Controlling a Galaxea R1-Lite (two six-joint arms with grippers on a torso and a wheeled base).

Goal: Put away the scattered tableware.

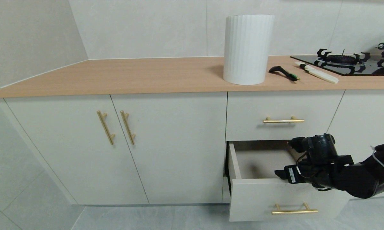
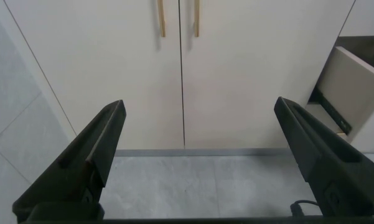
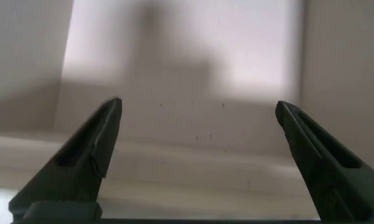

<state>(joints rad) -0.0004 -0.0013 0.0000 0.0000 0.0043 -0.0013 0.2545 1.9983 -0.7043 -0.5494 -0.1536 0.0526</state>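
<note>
The two scattered pieces are seen on the countertop (image 1: pixel 131 75), just right of the white ribbed container (image 1: pixel 247 49) and near the hob (image 1: pixel 342 60): a black-handled utensil (image 1: pixel 283 72) with a green tip, and next to it a long cream utensil (image 1: pixel 318 73) with a black band. Both are laid flat, close together but apart. What each tool is cannot be told. They are judged light and stiff, with slim, smooth handles that could slip or roll under a loose pinch. A hold across the middle of the handle is suggested, fingers set crosswise to its length and brought in low, since little height is offered above the wood. The lower drawer (image 1: pixel 234 161) is pulled out, so a place for them is judged ready. The right gripper (image 1: pixel 283 175) is held over the drawer's front edge, the forearm coming in from the right and roughly level, the fingers pointed into the cavity; its jaws are spread wide and nothing is held. The left gripper (image 2: pixel 199 104) is hung low before the closed cupboard doors (image 2: pixel 236 62), aimed toward the floor line, likewise spread wide and empty
</note>
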